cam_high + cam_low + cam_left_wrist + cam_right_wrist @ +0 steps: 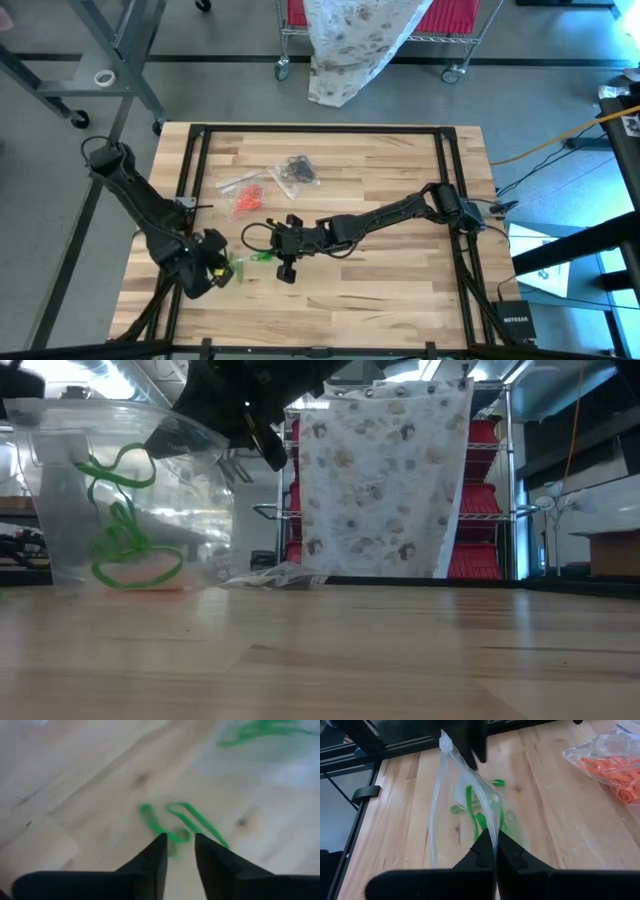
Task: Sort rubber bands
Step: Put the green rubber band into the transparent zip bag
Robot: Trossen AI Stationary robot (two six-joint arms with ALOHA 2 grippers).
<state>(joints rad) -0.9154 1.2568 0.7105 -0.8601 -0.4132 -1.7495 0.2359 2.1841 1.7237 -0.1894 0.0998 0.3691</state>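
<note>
A clear plastic bag [120, 490] stands near the table's front left, its bottom on the wood, with green rubber bands [118, 545] inside. My right gripper [495, 840] reaches in from the right and is shut on the bag's rim. My left gripper [179, 845] hangs over the bag [245, 262] with a gap between its fingertips. Just beyond those tips lies a green band [175, 822], blurred. In the right wrist view the left gripper shows as a dark shape [470, 742] by the bag's far top corner [445, 742]. I cannot tell if it touches the bag. My right gripper pinches the bag's upper rim [491, 832] between its two shut fingers, slanting down from the table's right side. The rim's two edges bow apart between the fingers and the far corner. The bag stands held up, mouth upward, with its bottom on the table.
A clear bag of orange-red bands [248, 198] and another of black bands [295, 170] lie toward the table's far middle. The orange one also shows in the right wrist view [612, 767]. Black frame rails [195, 170] run along the table's sides. Bare wood lies at the front right.
</note>
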